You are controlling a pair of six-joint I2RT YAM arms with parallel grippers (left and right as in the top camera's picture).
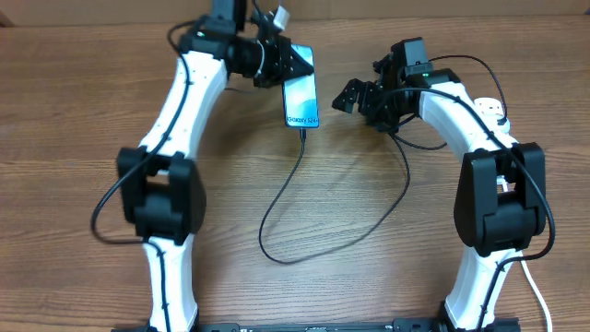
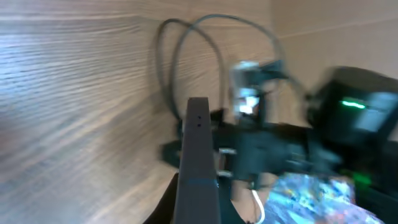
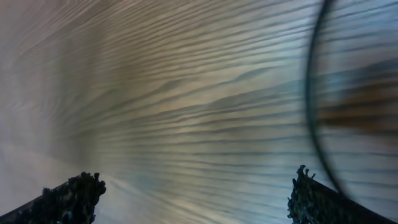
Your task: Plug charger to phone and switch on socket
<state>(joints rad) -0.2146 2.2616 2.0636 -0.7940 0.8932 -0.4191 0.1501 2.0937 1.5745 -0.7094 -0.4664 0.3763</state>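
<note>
My left hand (image 1: 291, 65) closed, my right hand (image 1: 351, 95) spread wide and empty.
Between them above the wooden tabletop (image 1: 83, 101) is the flat teal-screened phone (image 1: 301, 100), its far end gripped in my left hand; the thin black charger cable (image 1: 262, 231) meets its near end and loops back toward me.

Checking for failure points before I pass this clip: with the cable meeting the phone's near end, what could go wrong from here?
1. The shut left gripper holds the phone's far end. Lifting the phone higher may tug and loosen the cable.
2. The cable loops back under the right arm, so the open right gripper could snag it when it moves.
</note>
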